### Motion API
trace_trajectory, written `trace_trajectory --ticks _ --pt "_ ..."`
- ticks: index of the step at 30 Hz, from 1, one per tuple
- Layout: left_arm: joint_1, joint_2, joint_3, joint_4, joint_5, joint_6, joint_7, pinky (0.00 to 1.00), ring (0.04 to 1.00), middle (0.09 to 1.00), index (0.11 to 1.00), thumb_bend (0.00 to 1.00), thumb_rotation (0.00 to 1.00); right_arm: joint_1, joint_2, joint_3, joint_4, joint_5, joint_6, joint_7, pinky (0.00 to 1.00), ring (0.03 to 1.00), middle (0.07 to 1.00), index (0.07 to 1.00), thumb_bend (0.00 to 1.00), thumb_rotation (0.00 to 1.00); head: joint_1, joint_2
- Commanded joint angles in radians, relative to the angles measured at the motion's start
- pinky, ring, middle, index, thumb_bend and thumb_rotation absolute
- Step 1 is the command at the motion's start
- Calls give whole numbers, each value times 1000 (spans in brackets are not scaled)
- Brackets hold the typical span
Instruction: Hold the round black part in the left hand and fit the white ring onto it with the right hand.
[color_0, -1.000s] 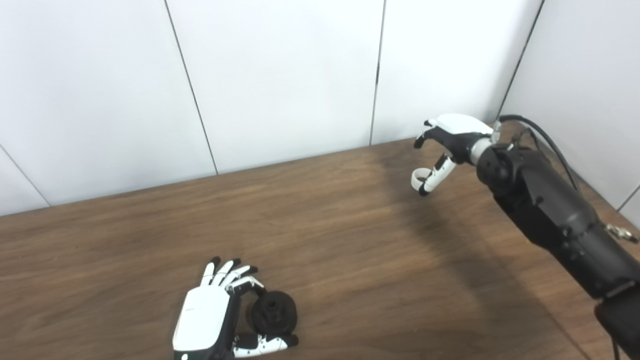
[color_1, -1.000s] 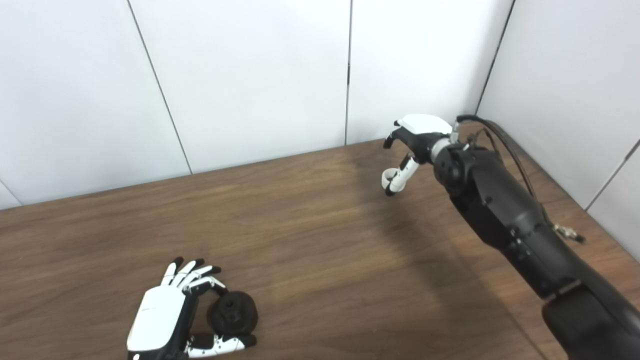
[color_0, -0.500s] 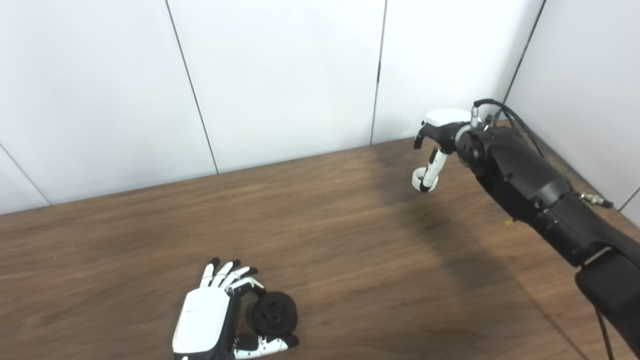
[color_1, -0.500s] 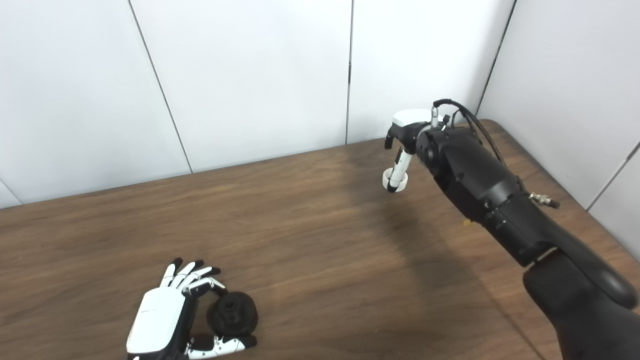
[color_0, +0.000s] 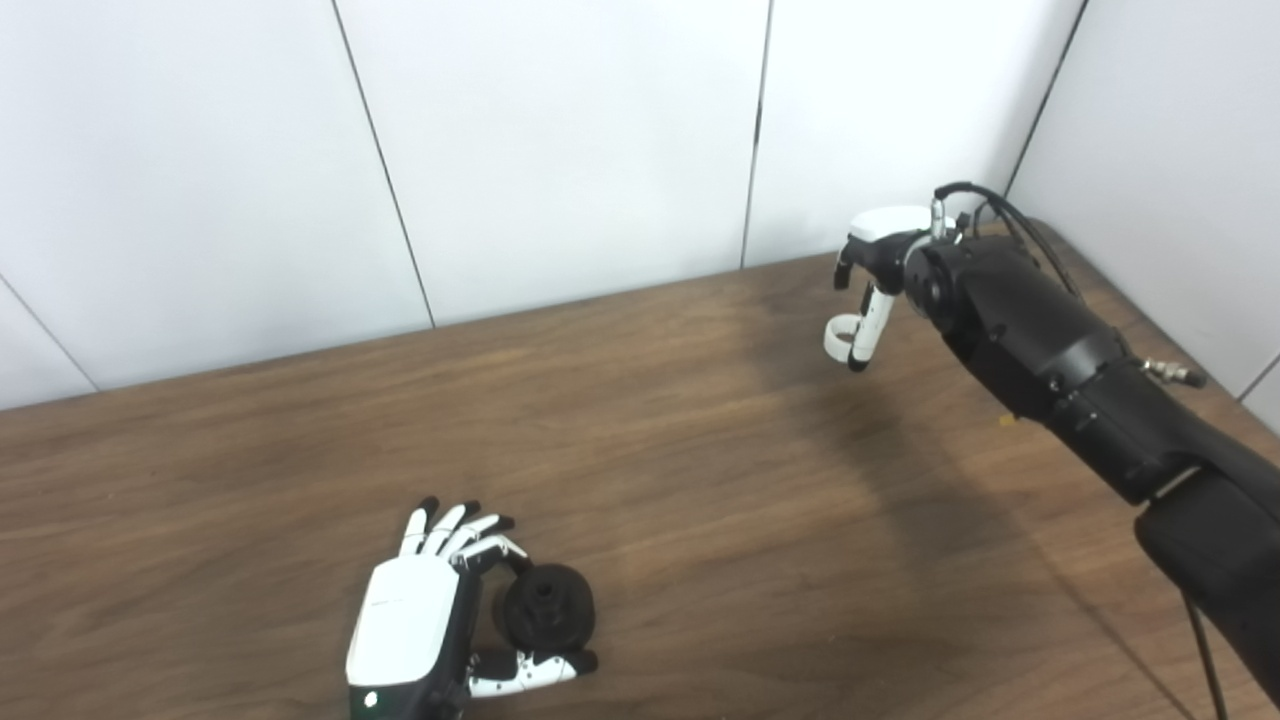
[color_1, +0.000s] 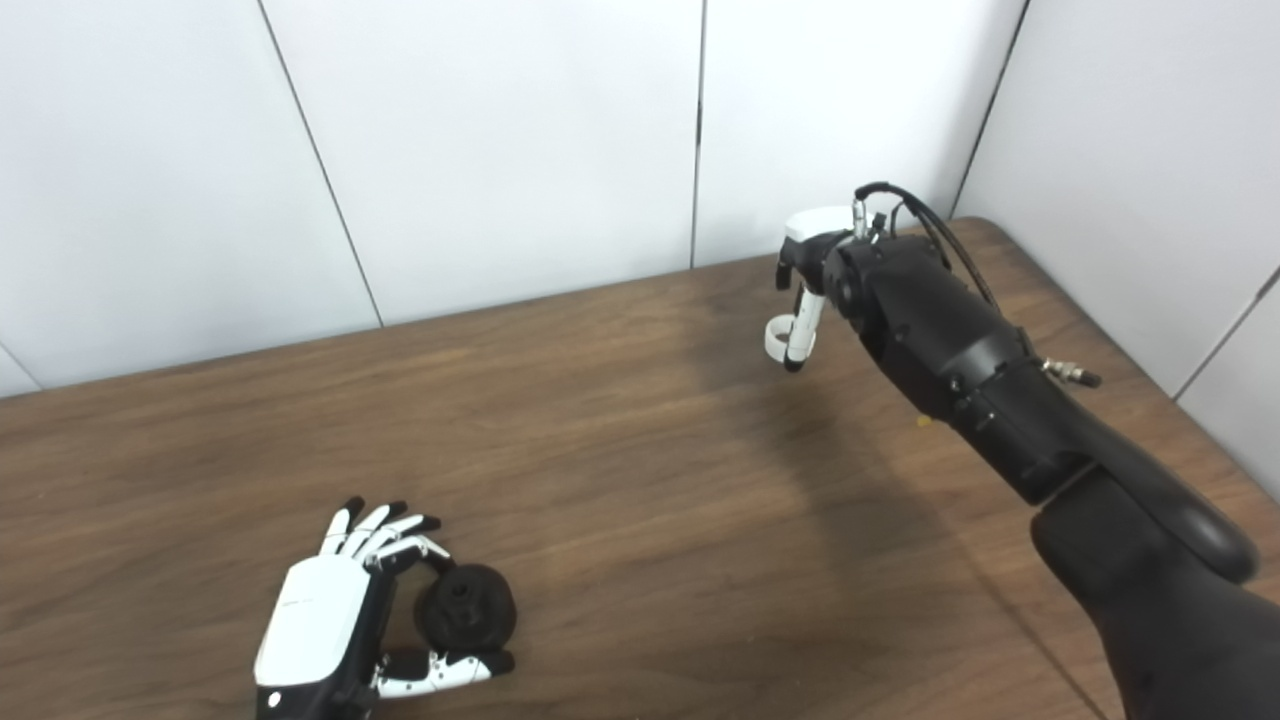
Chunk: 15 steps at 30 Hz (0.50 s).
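— How far along is it, would you say?

— Less than halfway, by my reading. The left hand (color_0: 415, 635) sits near the front edge of the table (color_0: 700, 520), toward its left side, with thumb and fingers curled round the round black part (color_0: 548, 620). The part looks to be resting on the wood or just off it; I cannot tell which.

— And the ring?

— The white ring (color_0: 842, 338) is on the table, by the thumb of the right hand (color_1: 808, 262), up toward the far right corner near the wall. So only the black part is in hand — the ring is still to be grasped.

— What is left, then?

— Grasping the ring, then the joining itself. The two hands are well apart, one at the near edge and one at the far corner, so the ring has the whole diagonal of the table to cross. After that it has to be lined up over the raised hub in the middle of the black part and pressed down. Nothing is fitted yet.

— Does the right hand have hold of the ring?

— Not yet, it appears: the thumb is beside it and the fingers are open above it, though the arm hides much of that hand.
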Motion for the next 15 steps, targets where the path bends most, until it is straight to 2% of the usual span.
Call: trace_trajectory --ticks 1,15 --pt "39 4 -6 7 8 1 -1 1000 897 796 484 525 55 -52 -19 -14 -3 -23 -6 -32 1000 1000 1000 768 943 241 2 2" --pt "41 7 -4 -2 9 2 -14 1000 900 797 484 525 55 -21 -15 -19 -1 -20 -4 -74 1000 1000 1000 754 914 255 -8 8"
